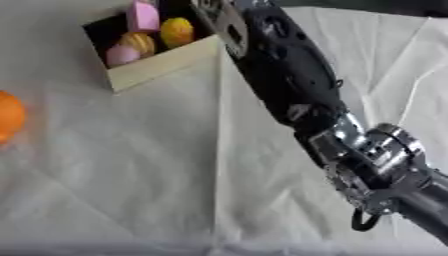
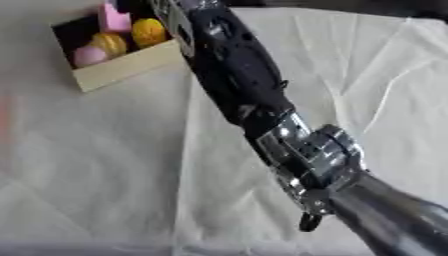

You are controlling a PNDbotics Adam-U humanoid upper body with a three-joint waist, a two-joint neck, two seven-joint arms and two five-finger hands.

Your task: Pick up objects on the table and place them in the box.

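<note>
The right arm point(image 1: 350, 145) fills the near foreground, silver wrist closest, its black forearm running up and leftward to the right hand point(image 1: 229, 25) at the box point(image 1: 162, 62) rim — whether its fingers are open or curled I cannot tell. The box holds a pink block point(image 1: 143, 16), two yellow egg shapes and a pink one. The orange object point(image 1: 9, 120) remaining on the cloth point(image 1: 131, 175) lies well apart at the left edge — probably closer to the unseen left hand.

Black right arm with silver wrist joint point(image 2: 311, 150) reaching diagonally from lower right to a tan cardboard box point(image 2: 122, 67) at upper left. Inside: pink block point(image 2: 114, 21), yellow egg-shaped object point(image 2: 149, 31), striped yellow one point(image 2: 111, 43), pink ball point(image 2: 89, 56). Creased white cloth over tabletop point(image 2: 105, 165).
</note>
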